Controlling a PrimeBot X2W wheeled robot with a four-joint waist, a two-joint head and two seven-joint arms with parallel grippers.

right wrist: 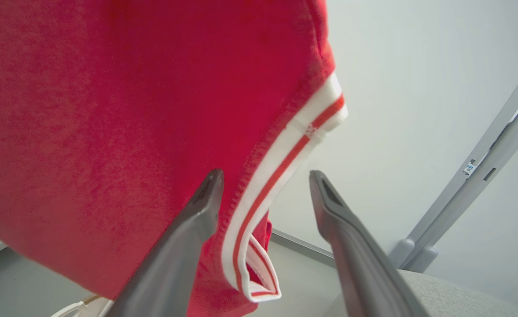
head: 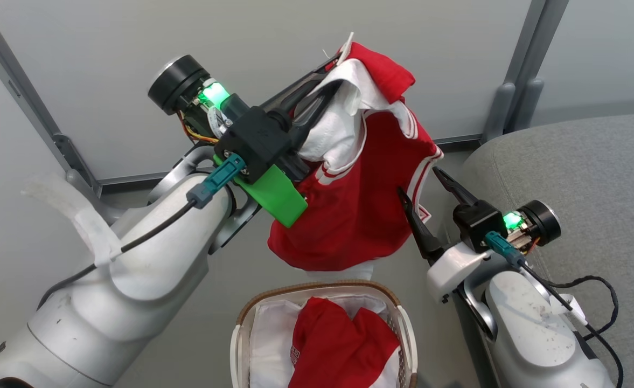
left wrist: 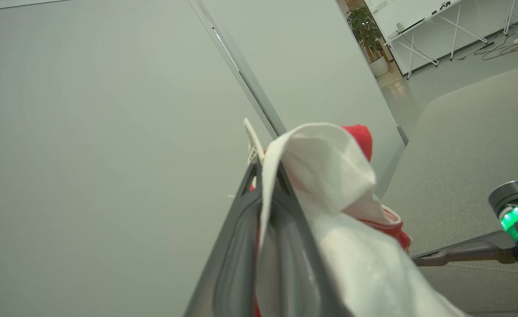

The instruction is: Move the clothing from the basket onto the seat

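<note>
Above the small oval white plastic basket [head: 284, 292] with its brown woven rim, a bright red garment with white striped trim [head: 360, 215] hangs from the left gripper [head: 335, 63].
Its jaws are clamped together on the garment's top fold, where white lining shows. The right gripper [head: 418, 180] sits just beside the hanging hem with its jaws apart, gripping nothing. A second red garment [head: 343, 345] lies in the basket. The large light grey fabric seat [head: 580, 178] is at the right.

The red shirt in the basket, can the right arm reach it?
Probably yes: the right gripper is open and empty, and that shirt lies uncovered in the basket below it, though the hanging garment is close.
</note>
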